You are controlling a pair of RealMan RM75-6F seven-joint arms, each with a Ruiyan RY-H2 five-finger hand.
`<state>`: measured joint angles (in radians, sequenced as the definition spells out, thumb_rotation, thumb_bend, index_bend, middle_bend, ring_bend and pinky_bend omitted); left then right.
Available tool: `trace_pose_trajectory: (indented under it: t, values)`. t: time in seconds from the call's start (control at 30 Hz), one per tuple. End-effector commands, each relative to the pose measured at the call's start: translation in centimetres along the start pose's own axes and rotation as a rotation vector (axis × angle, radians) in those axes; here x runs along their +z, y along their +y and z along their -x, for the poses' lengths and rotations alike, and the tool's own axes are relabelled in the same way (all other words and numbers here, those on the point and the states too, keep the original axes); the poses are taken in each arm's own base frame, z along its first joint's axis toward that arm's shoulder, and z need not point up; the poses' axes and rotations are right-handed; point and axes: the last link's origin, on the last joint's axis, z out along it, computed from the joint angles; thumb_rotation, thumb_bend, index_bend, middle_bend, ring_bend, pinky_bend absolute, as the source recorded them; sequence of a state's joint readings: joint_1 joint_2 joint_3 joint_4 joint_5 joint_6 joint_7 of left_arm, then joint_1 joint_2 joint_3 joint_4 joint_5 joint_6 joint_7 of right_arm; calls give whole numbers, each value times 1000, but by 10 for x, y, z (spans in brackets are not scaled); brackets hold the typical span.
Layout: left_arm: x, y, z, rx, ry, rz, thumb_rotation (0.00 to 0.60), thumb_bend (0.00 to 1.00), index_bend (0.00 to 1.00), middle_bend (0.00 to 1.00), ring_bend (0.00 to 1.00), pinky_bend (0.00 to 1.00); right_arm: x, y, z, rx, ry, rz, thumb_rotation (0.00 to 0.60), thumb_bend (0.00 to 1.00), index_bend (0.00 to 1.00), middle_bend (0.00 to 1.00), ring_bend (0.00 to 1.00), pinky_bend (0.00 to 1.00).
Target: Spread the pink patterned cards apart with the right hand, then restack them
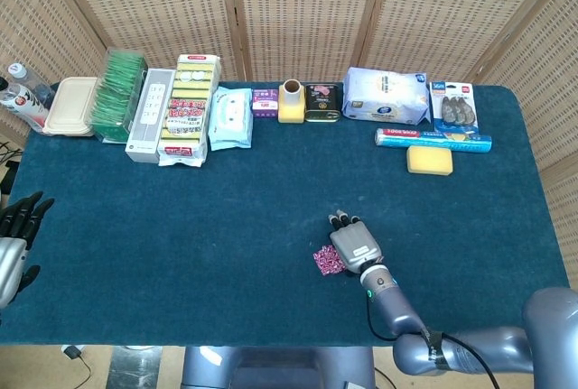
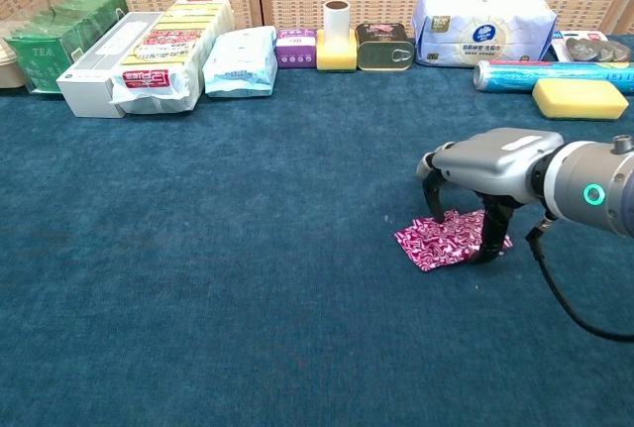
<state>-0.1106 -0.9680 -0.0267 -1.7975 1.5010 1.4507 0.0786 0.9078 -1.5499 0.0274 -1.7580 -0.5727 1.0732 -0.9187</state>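
Note:
The pink patterned cards [image 2: 441, 239] lie overlapped in one small heap on the blue cloth, right of centre. My right hand [image 2: 485, 169] arches over them, palm down, its fingertips [image 2: 434, 211] pressing on the heap's far and right edges. From the head view, the right hand [image 1: 354, 245] covers most of the cards [image 1: 325, 261], so only their left part shows. My left hand [image 1: 16, 236] hangs off the table's left edge, fingers apart, holding nothing.
Along the far edge stand a tea box [image 1: 117, 96], packets [image 1: 188, 109], a wipes pack [image 1: 230, 118], a yellow block with a white tube on it, a tin [image 1: 322, 103], a tissue bag [image 1: 386, 96], a foil roll [image 1: 433, 140] and a yellow sponge [image 1: 429, 160].

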Motion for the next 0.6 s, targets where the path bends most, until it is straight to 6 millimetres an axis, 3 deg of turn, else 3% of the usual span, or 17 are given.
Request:
trace_pose_trajectory:
  t: [0.03, 0.2, 0.6]
  values:
    - [0, 0, 0, 0, 1, 0, 600, 133, 0, 0, 0, 71, 1, -2, -1, -3, -3, 1, 600, 255, 357, 78, 18, 198]
    - [0, 0, 0, 1, 0, 1, 600, 133, 0, 0, 0, 71, 2, -1, -1, -2, -9, 0, 600, 255, 295, 69, 14, 198]
    - [0, 0, 0, 1, 0, 2, 600, 133, 0, 0, 0, 71, -4, -3, 1, -41, -25, -25, 600, 258, 283, 55, 7, 197]
